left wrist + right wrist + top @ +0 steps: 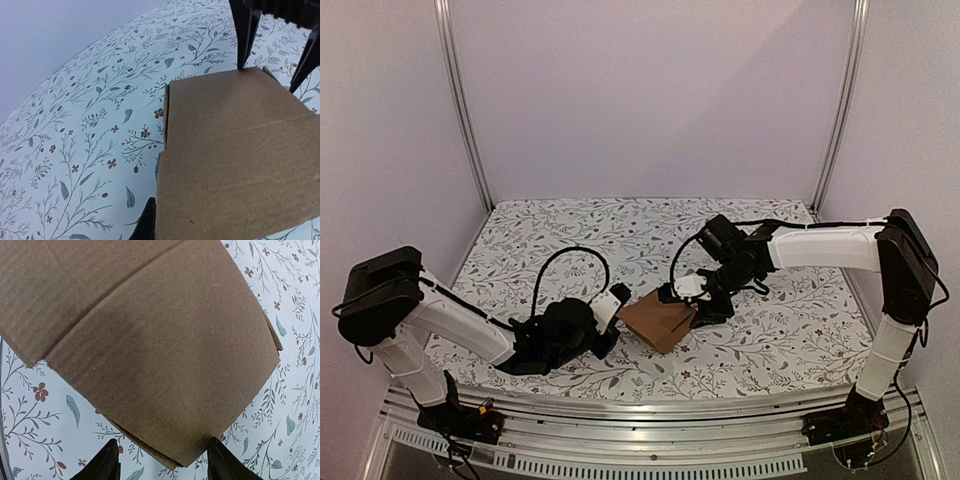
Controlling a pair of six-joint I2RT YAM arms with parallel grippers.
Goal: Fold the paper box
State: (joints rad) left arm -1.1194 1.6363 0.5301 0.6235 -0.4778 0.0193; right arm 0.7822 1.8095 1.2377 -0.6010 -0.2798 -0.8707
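The paper box (660,320) is plain brown cardboard, partly folded, lying on the flowered table between my two grippers. My left gripper (612,325) sits at its left edge. In the left wrist view the paper box (235,155) fills the lower right, and only one dark fingertip (147,222) of my left gripper shows against the cardboard's edge. The other finger is hidden behind the flap, so the left gripper (157,220) is shut on that flap. My right gripper (695,303) is at the box's far right side. It stands open (162,462), its fingers straddling the right corner of the paper box (150,340).
The flower-patterned tablecloth (620,235) covers the table, with white walls and metal posts (465,110) at the back corners. A metal rail (650,425) runs along the near edge by the arm bases. The right gripper's two fingers (245,35) show at the top of the left wrist view.
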